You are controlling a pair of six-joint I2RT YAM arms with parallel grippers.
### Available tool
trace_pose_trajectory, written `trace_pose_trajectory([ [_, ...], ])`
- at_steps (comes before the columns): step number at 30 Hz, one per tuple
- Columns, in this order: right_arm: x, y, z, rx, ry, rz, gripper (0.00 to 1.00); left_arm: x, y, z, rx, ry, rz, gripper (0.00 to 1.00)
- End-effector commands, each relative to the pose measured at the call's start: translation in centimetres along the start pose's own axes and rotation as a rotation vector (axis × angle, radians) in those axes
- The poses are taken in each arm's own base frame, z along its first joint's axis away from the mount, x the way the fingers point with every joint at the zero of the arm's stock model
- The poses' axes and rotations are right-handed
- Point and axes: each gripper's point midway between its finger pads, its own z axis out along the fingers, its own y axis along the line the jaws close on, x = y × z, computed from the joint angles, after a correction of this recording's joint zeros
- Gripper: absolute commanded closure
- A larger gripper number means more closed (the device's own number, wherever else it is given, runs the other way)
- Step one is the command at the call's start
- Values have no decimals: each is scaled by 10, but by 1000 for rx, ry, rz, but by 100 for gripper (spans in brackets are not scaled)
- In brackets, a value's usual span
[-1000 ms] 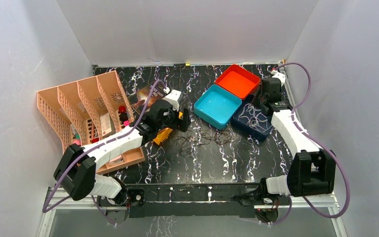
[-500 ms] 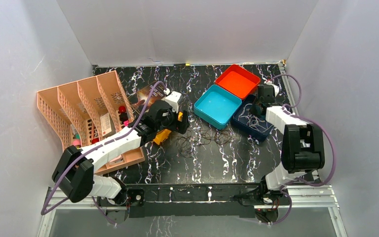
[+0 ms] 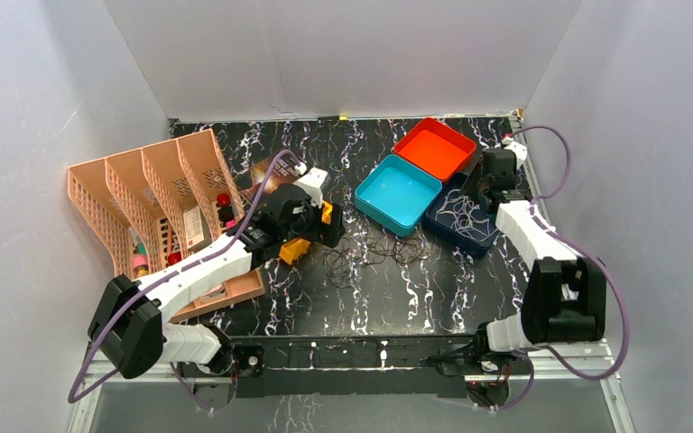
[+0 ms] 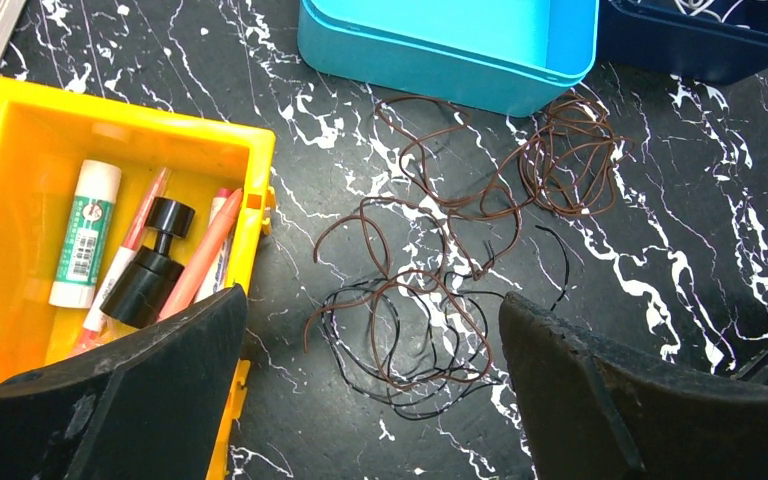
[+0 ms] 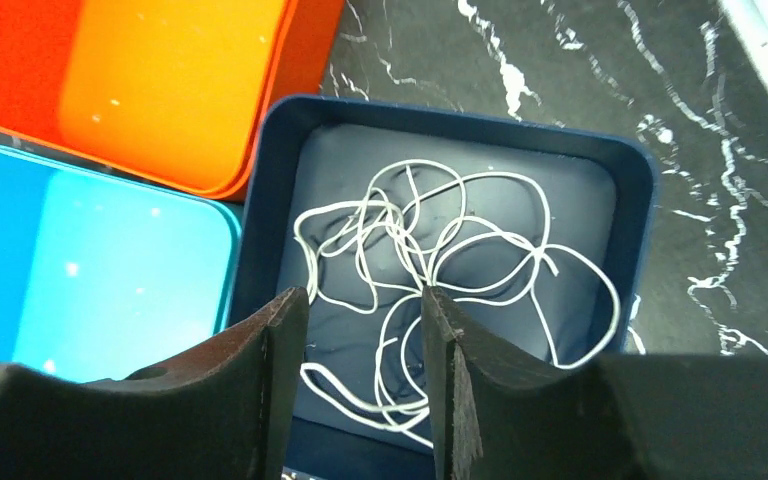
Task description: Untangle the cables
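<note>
Hovering wide open, the left gripper (image 4: pixel 370 310) frames the brown and black cables (image 4: pixel 430 285) tangled on the table (image 4: pixel 660 250) near the teal tray (image 4: pixel 440 60). The right gripper (image 5: pixel 363 300), jaws narrowly apart and empty, hangs over the white cable (image 5: pixel 390 235) in the navy tray (image 5: pixel 642 200).

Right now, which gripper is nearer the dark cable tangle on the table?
Left. The left gripper hovers over the dark tangle; the right gripper is over the navy tray.

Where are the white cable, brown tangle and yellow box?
white cable (image 5: pixel 400 230): right wrist view, crossing middle loops.
brown tangle (image 4: pixel 450 240): left wrist view, centre strands.
yellow box (image 4: pixel 130 125): left wrist view, far wall.
</note>
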Motion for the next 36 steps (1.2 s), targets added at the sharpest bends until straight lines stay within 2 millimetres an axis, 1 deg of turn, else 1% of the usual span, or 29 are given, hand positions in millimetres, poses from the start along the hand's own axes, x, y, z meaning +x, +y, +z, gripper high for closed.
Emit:
trace_pose_trajectory([
  [1, -22, -9, -30, 20, -95, 26, 45, -6, -2, -13, 4, -10, -31, 3],
  [4, -26, -8, -46, -14, -124, 32, 44, -6, -4, -16, 12, -5, -45, 2],
  [6, -32, 0, -60, -74, -150, 23, 44, -8, -4, -18, 8, -9, -60, 5],
  [8, -35, 12, -73, -156, -166, 18, 44, -11, -10, -22, 20, -28, -84, 8],
  [10, -34, 25, -87, -250, -160, 4, 44, -14, -22, -26, 25, -50, -72, 8],
  [12, -30, 34, -98, -316, -146, -7, 44, -12, -38, -25, 27, -54, -22, 8],
  [15, -22, 46, -113, -409, -118, -20, 44, 0, -59, -17, 41, -16, 5, 8],
  [18, -11, 50, -125, -460, -85, -20, 44, 12, -74, -7, 45, 21, -13, 13],
  [21, 2, 50, -134, -495, -60, -19, 44, 18, -83, 4, 8, 33, -27, 15],
  [22, 7, 50, -135, -503, -50, -17, 44, 21, -85, 8, -3, 42, -26, 16],
  [25, 23, 46, -136, -516, -23, -9, 44, 20, -91, 23, -28, 60, -25, 18],
  [28, 36, 45, -137, -530, 5, -2, 45, 24, -91, 39, -61, 88, -13, 20],
  [30, 42, 44, -138, -534, 16, 7, 45, 25, -92, 48, -77, 103, 2, 21],
  [33, 46, 41, -139, -530, 14, 15, 45, 27, -89, 60, -112, 129, 34, 27],
  [36, 47, 38, -139, -523, 9, 14, 45, 31, -85, 66, -144, 149, 63, 34],
])
